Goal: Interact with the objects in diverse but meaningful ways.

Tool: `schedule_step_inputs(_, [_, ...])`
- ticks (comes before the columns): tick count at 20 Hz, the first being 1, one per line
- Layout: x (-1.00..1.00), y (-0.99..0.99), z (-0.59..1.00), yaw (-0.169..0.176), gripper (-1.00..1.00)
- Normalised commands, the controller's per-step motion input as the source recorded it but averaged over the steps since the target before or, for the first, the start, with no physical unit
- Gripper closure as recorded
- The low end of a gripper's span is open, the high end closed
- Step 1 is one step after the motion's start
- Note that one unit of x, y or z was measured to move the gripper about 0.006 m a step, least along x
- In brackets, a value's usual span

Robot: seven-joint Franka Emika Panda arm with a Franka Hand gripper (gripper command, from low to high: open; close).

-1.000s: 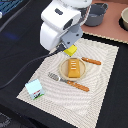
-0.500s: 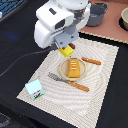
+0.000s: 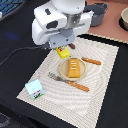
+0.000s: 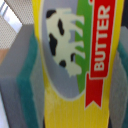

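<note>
A dark, nearly black worktop [image 3: 112, 100] fills most of the exterior view. On it lies a pale cream placemat [image 3: 102, 75] with fine woven stripes, turned at an angle to the picture's edges. At the far side, toward the exterior view's right, a strip of reddish-brown surface [image 3: 107, 34] begins where the dark worktop ends. A grey pot [image 3: 97, 14] stands at that far edge, and a part of a pale round bowl [image 3: 124, 19] shows in the upper right corner. The light is soft and even, with only weak shadows on the mat. No wall or window can be made out.
</note>
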Motion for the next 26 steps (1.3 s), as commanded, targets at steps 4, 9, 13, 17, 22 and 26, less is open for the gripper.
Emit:
schedule_step_inputs(4, [-0.85,0.02,-0.41,-0.087,1.0])
schedule_step_inputs(9, [-0.85,0.0,-0.43,-0.089,1.0])
schedule_step_inputs(13, [-0.83,0.0,-0.44,-0.09,1.0])
schedule_step_inputs(17, [-0.74,0.0,-0.41,-0.091,1.0])
schedule_step_inputs(22, [-0.49,0.03,-0.27,-0.073,1.0])
schedule_step_inputs(26, [-0.22,0.09,-0.12,-0.042,1.0])
